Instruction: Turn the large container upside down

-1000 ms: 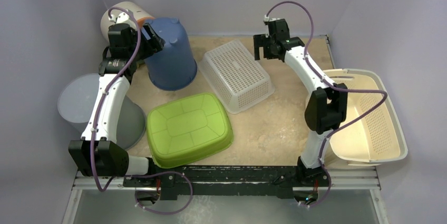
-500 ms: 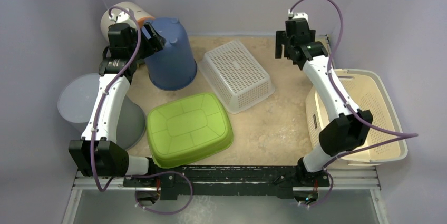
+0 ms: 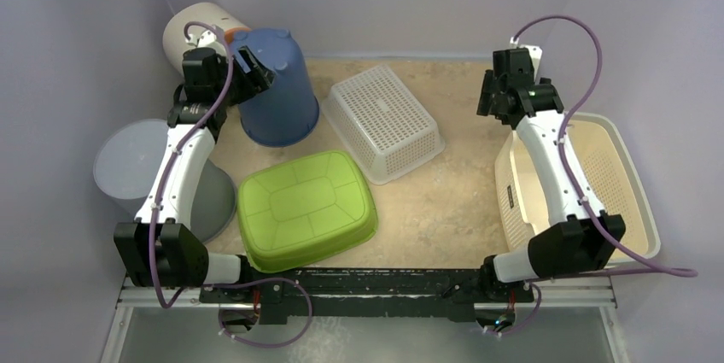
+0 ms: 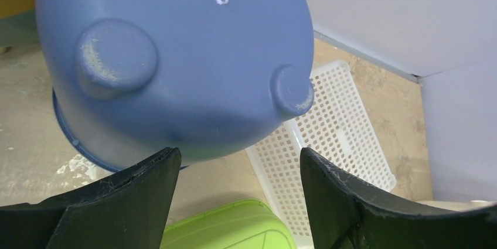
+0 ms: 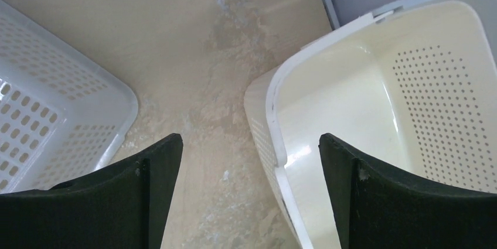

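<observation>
The large cream basket (image 3: 598, 184) stands upright at the table's right edge, open side up, with perforated walls. My right gripper (image 3: 498, 94) is open and empty, hovering above the basket's far left corner. In the right wrist view the basket's rim (image 5: 275, 120) runs between my spread fingers, around the gripper (image 5: 249, 143), with no contact. My left gripper (image 3: 256, 68) is open and empty beside the blue bucket (image 3: 277, 90) at the back left. The bucket's footed bottom (image 4: 176, 55) fills the left wrist view above the gripper (image 4: 240, 152).
A white mesh basket (image 3: 384, 120) lies upside down at the middle back, also in the right wrist view (image 5: 47, 85). A green tub (image 3: 306, 207) lies upside down at the front. A grey bin (image 3: 128, 166) and a white cylinder (image 3: 192, 30) stand at the left.
My right arm has swung right, from beside the white mesh basket to above the cream basket's far left corner. My left gripper has shifted slightly right by the blue bucket.
</observation>
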You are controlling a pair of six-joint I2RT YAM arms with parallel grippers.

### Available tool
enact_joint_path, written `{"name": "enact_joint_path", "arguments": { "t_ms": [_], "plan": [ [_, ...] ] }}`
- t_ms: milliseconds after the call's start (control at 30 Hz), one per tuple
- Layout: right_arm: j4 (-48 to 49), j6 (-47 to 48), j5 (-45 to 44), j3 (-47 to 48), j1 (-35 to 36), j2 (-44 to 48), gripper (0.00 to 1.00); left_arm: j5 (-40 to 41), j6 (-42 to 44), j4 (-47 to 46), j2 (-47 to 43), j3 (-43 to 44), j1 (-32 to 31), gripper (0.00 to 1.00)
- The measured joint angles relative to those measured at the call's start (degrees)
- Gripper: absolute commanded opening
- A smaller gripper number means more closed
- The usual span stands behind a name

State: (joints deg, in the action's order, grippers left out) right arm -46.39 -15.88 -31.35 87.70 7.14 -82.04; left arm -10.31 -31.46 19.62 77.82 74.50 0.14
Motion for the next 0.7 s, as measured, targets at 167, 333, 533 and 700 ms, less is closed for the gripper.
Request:
{"name": "enact_joint_path", "arguments": {
  "t_ms": [167,333,533,700],
  "plan": [
    [-0.72,-2.86,0.90,-5.77,0.20,2.03,0.82,-1.55,-1.84,-2.99,-0.52,-1.18,0.07,0.72],
    [-0.81,-4.42,0.92,-10.71,-0.57,2.58,0.81,-2.89,-3.02,-4.26,-1.86,-3.13,0.11,0.72],
    [1.97,-4.42,0.33,-11.19,-1.49,0.61,0.80,-3.37,-3.48,-4.76,-2.38,-3.17,0.11,0.71],
    [5.16,-2.58,-1.36,-10.01,-2.60,-5.18,0.70,-3.58,-3.43,-4.92,-2.43,-3.17,0.11,0.70]
  ]
}}
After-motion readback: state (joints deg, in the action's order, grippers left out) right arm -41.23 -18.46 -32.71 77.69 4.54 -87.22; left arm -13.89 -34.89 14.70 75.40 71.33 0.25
